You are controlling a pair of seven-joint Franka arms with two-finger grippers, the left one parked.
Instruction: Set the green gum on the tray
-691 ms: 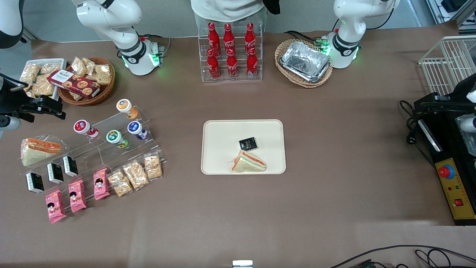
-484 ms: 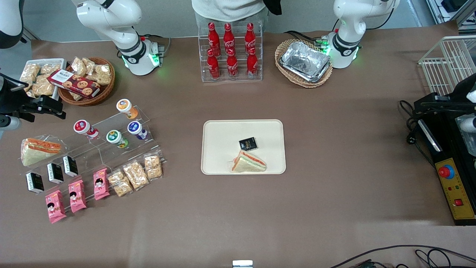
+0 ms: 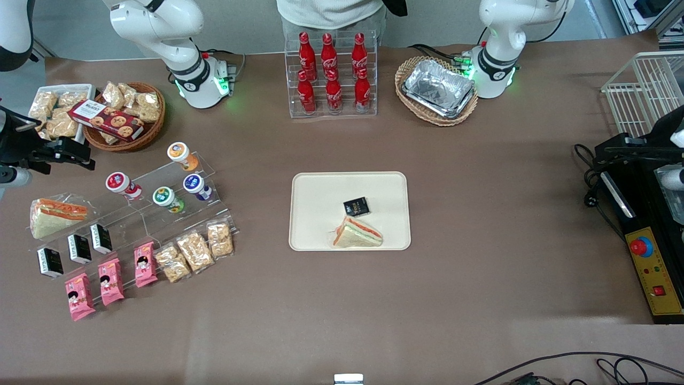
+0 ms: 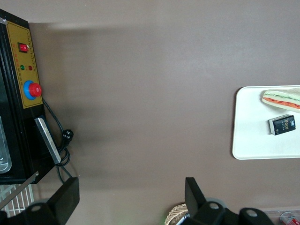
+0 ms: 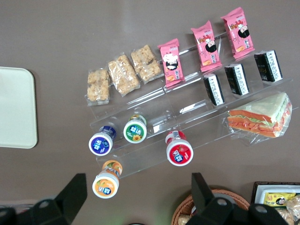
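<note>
Approach step: gripper (image 3: 80, 156) spread wide, empty, high toward the working arm's end of the bench, well apart from green gum (image 3: 164, 197) on acrylic stand (image 3: 176, 211). Next: descend, straddle lid, clench, carry to tray (image 3: 320, 192).

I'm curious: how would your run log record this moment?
gripper: open, above table by snack rack | green gum: on rack, untouched | tray: sandwich, black packet

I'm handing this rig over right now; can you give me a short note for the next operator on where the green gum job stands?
Gripper: open, holding nothing, raised at the working arm's end of the table, farther from the front camera than the clear display rack.
Green gum: on the rack, between the red-lidded tub and the blue-lidded tub.
Tray: mid-table, holding a sandwich and a small black packet.
Done: nothing.
Left: grasp the gum, carry it over, set it on the tray.
</note>
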